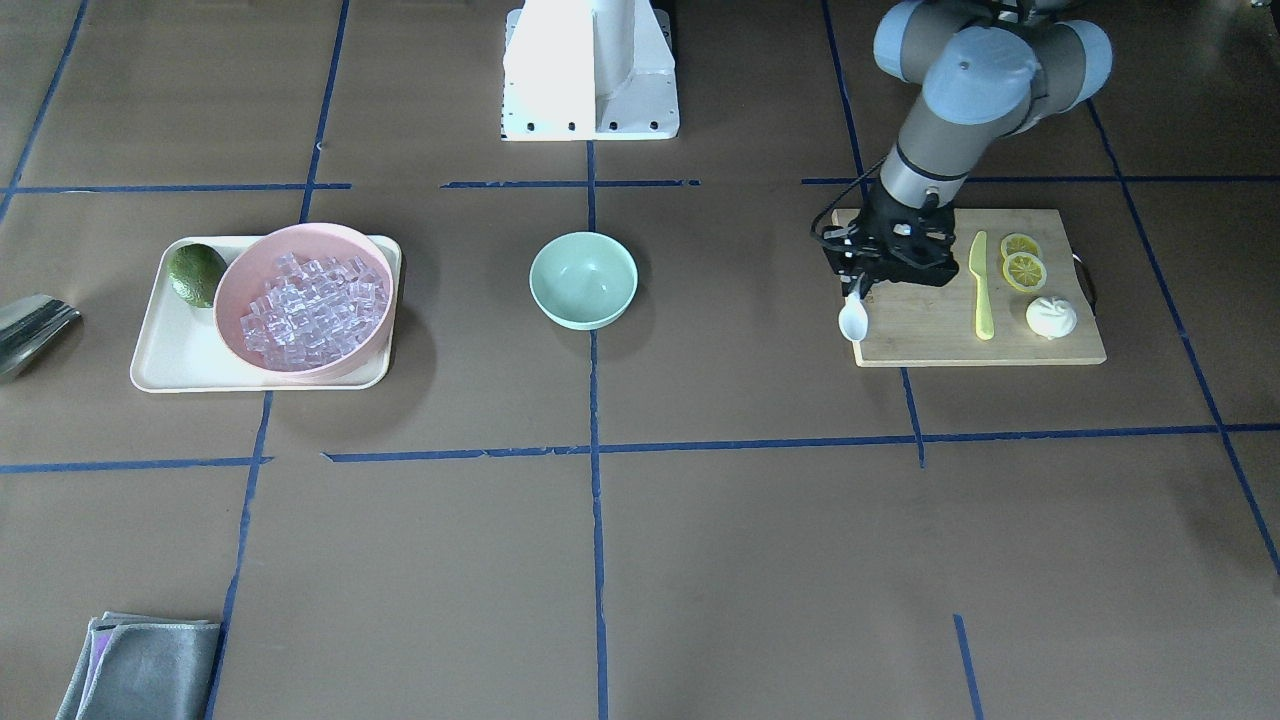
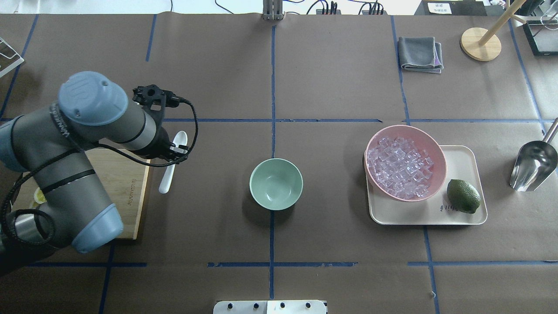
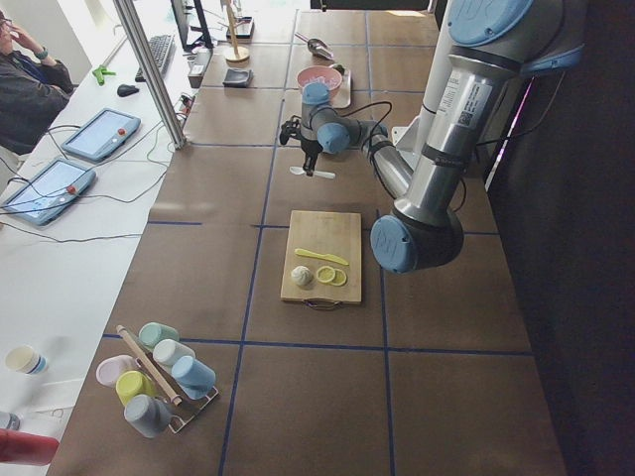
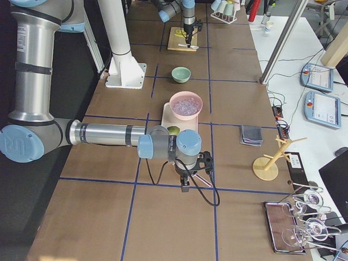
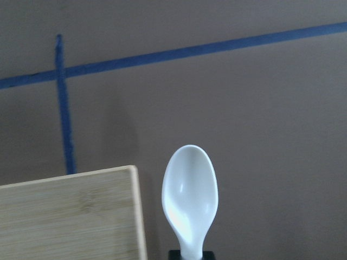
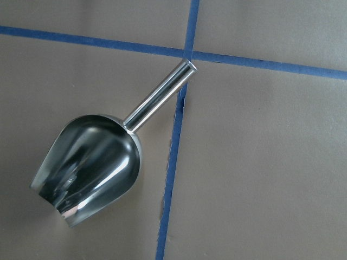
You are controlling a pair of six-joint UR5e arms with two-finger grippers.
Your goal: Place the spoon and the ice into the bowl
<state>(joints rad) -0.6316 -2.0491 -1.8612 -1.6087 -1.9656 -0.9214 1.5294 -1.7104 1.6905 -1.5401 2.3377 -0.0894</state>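
Note:
My left gripper (image 2: 176, 152) is shut on the handle of the white spoon (image 5: 190, 189) and holds it just off the corner of the cutting board (image 1: 930, 335), the scoop (image 1: 853, 320) pointing away from the robot. The mint-green bowl (image 2: 276, 184) stands empty at the table's middle, well to the gripper's right in the overhead view. The ice (image 2: 401, 168) is a heap of clear cubes in the pink bowl (image 2: 436, 148). My right gripper (image 4: 184, 187) shows only in the exterior right view; I cannot tell whether it is open or shut.
The pink bowl and a green avocado (image 2: 463, 196) sit on a cream tray (image 2: 462, 218). A metal scoop (image 6: 89, 162) lies beyond the tray. The cutting board holds a yellow-green knife (image 1: 982, 290), lemon slices (image 1: 1022, 262) and a white lump (image 1: 1050, 317). A grey cloth (image 2: 420, 54) lies far off.

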